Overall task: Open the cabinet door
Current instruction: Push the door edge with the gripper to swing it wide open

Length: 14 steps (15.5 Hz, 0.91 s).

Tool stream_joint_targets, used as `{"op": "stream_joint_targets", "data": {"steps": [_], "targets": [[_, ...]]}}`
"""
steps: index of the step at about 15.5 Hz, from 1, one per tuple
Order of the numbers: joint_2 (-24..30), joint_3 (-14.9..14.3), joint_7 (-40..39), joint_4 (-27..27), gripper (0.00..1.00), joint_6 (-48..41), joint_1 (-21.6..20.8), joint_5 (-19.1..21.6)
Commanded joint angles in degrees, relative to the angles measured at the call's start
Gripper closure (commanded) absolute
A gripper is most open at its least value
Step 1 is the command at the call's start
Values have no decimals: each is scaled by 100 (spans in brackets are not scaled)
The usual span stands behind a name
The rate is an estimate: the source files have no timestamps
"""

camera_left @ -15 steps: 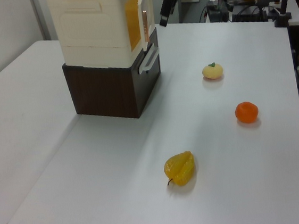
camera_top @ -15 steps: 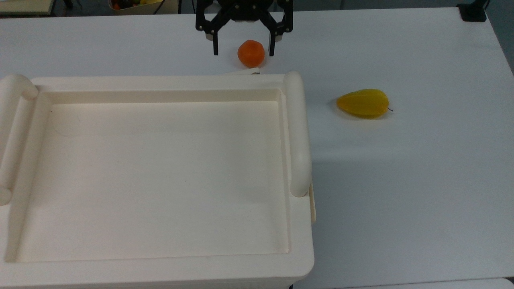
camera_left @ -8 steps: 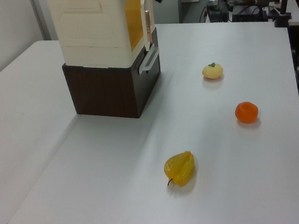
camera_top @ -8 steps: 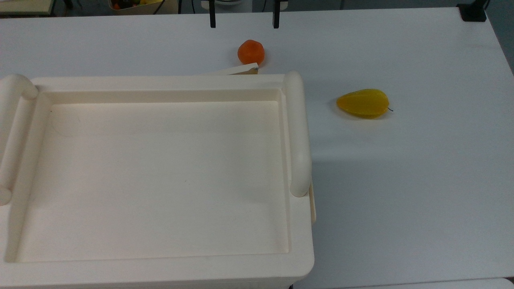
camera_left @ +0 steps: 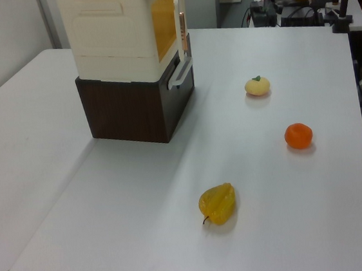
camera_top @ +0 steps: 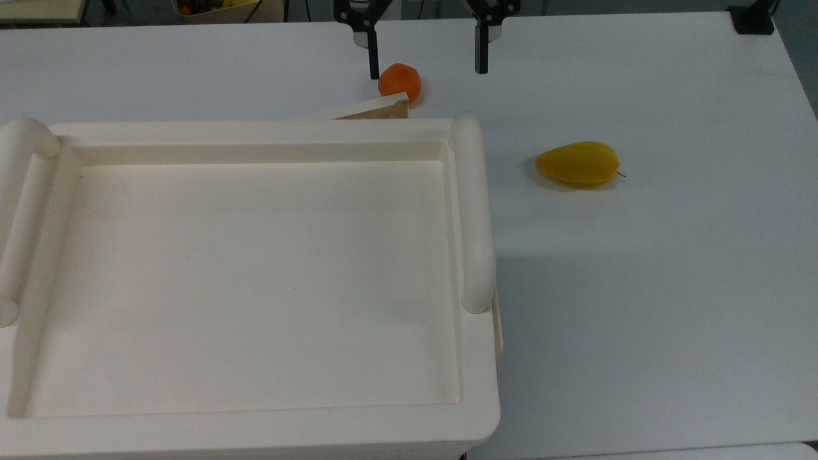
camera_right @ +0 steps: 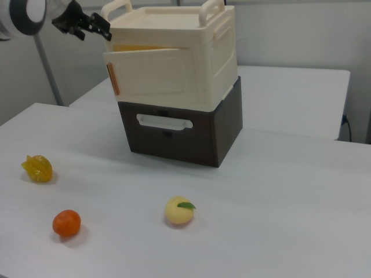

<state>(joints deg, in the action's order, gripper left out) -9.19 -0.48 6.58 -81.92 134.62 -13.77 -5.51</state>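
Note:
The cream cabinet [camera_right: 203, 52] stands on a dark brown drawer unit [camera_right: 191, 130]. Its door [camera_right: 153, 72] hangs slightly ajar, with a brownish fitting on the free edge at the right view's left. From above, the door [camera_top: 367, 108] shows as a thin wedge sticking out past the cabinet's far rim. My gripper [camera_top: 427, 74] is open above the table just beyond the door's free edge, touching nothing. In the right view my gripper [camera_right: 93, 28] hovers high beside the cabinet's upper left corner. The left view has the door [camera_left: 181, 28] edge-on.
An orange [camera_top: 399, 82] lies on the white table [camera_top: 639, 287] under my fingers, close to the door's tip. A yellow starfruit [camera_top: 578, 164] lies at the top view's right. A peach [camera_right: 179, 211] sits in front of the drawer unit. The cabinet's top is a recessed tray [camera_top: 255, 281].
The door has swung further out from the cabinet. My gripper drew back toward the top view's upper edge, and rose, ending a little further right, still open.

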Motion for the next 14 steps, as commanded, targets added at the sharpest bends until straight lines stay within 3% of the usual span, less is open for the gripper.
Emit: {"op": "stream_joint_targets", "data": {"steps": [1,14], "targets": [[-109,-22,98,-104,0,152,-144,-99],[347,-84,36,-105,0,-2131,-100,-99]]}}
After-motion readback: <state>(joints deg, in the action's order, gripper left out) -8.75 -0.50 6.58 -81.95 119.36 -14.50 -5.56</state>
